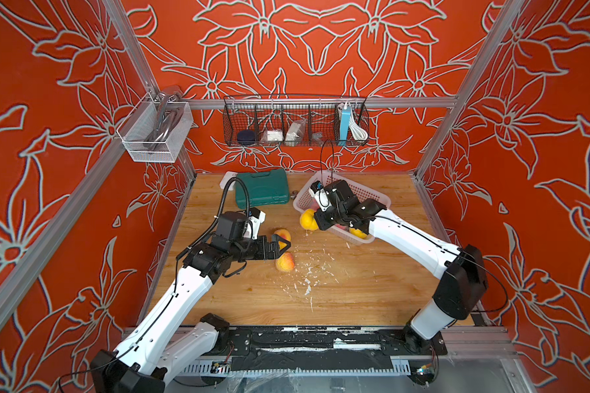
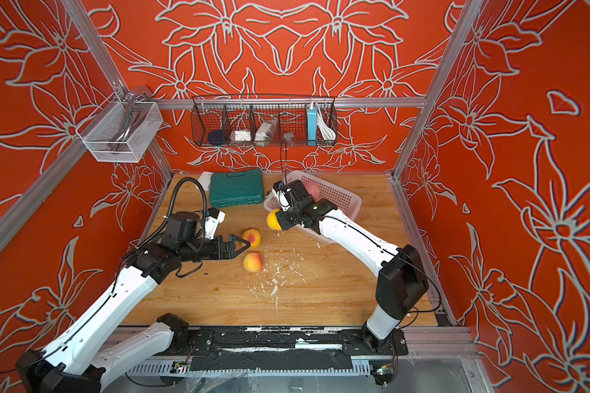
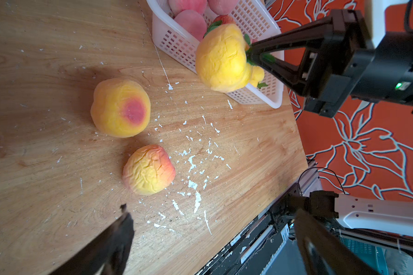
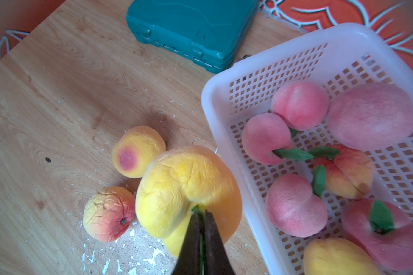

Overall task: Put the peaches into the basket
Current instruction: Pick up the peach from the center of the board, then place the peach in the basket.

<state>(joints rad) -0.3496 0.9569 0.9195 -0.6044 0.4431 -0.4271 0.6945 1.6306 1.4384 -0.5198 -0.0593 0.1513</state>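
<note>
Right jaws pinch yellow peach point(image 4: 188, 188); 7 in basket point(image 4: 284, 47), right wrist only.

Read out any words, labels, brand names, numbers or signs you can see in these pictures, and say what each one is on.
No text reads clearly in any view.
Green case: small raised mark on the lid, too blurred to read.
Packets and blue box in the black wire rack: any print is too small to read.
Peaches and basket: no lettering seen.

1 yellow peach point(image 2: 272, 219), seemingly in right gripper point(image 2: 279, 221)
</note>
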